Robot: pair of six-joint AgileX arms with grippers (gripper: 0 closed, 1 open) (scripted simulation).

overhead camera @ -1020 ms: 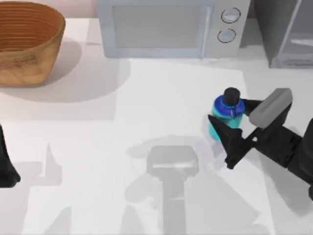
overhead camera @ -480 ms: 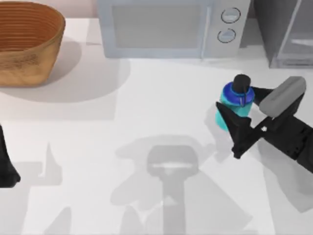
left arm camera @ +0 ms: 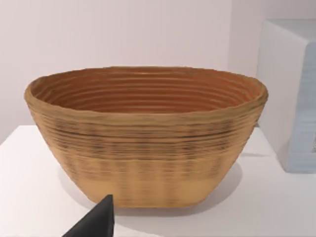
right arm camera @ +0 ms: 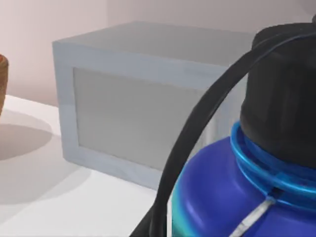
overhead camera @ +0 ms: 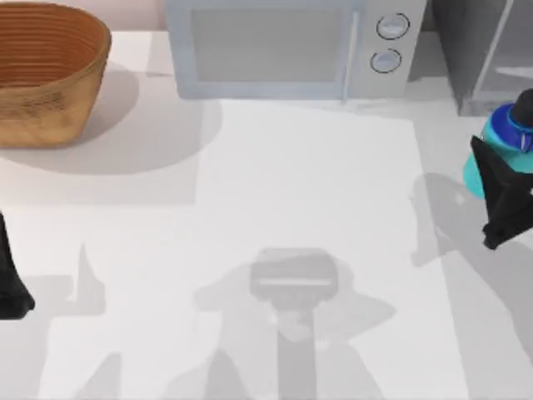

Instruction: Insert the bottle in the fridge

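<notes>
The bottle point(overhead camera: 502, 133), cyan with a dark blue shoulder and black cap, hangs at the table's far right edge, lifted above the surface just in front of the fridge point(overhead camera: 479, 54). My right gripper point(overhead camera: 510, 171) is shut on its body. The right wrist view shows the bottle point(right arm camera: 232, 197) very close, its black cap point(right arm camera: 286, 94) above the blue shoulder. The fridge is a dark-grey cabinet with pale frame edges at the back right corner. My left arm point(overhead camera: 10, 279) stays parked at the table's left edge.
A light-grey microwave point(overhead camera: 287, 46) with two round knobs stands at the back centre, right beside the fridge. A woven brown basket point(overhead camera: 46, 71) sits at the back left, and it faces the left wrist camera as basket point(left arm camera: 143, 133).
My right gripper has carried the bottle to the right and farther back, from mid-right of the table to the right edge near the fridge. The left arm has not moved.
</notes>
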